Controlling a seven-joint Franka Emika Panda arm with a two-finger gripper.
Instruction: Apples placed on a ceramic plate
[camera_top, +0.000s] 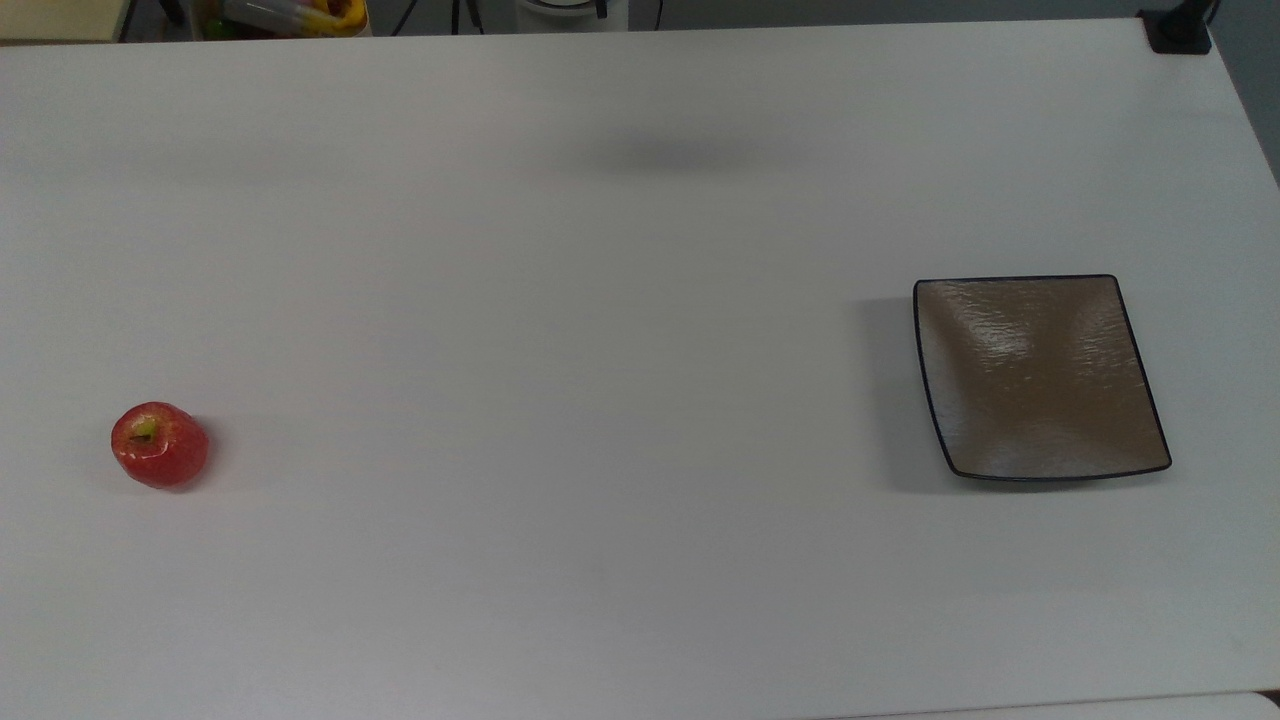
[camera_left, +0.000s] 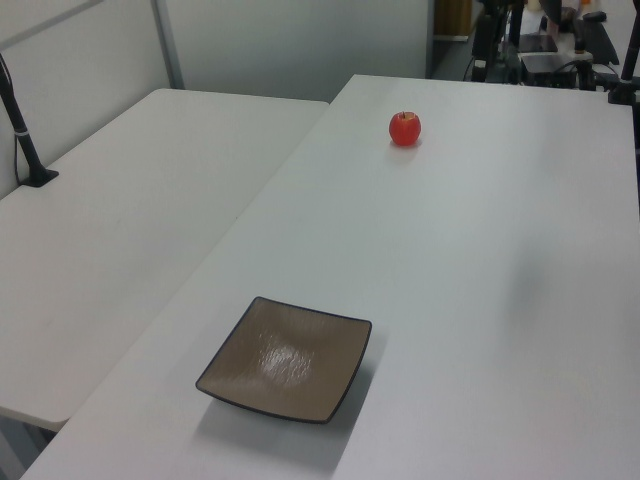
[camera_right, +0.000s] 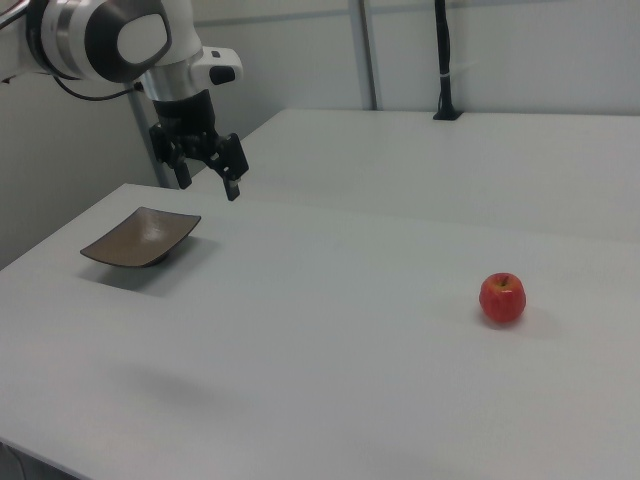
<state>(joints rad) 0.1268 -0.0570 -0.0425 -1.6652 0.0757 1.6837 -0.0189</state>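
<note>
A small red apple (camera_top: 159, 445) sits alone on the white table (camera_top: 600, 400), stem dimple up, near the top view's left edge. The square brown-grey ceramic plate (camera_top: 1035, 378) lies flat and bare at the top view's right, well apart from the fruit, with open tabletop between the two. In the left view the plate (camera_left: 287, 359) is in the foreground near the table's edge and the apple (camera_left: 405, 128) stands far behind it; in the right view the order flips, with the apple (camera_right: 502, 298) toward the right view's right and the plate (camera_right: 142, 236) toward the right view's left.

The Franka arm's black two-finger gripper (camera_right: 208, 182) hangs in the air in the right view, pointed downward and slightly tilted, above the table and just to the right view's right of the plate. Its two fingers (camera_right: 231, 184) stand spread with a clear gap between them; they grip nothing and touch nothing, neither plate nor tabletop. The apple lies well away from the gripper, across the table toward the right view's right and lower in the picture, resting on the surface.

A second white table (camera_left: 120, 220) adjoins the first along the left view's left, with a black post (camera_left: 25, 140) standing at its far edge.
</note>
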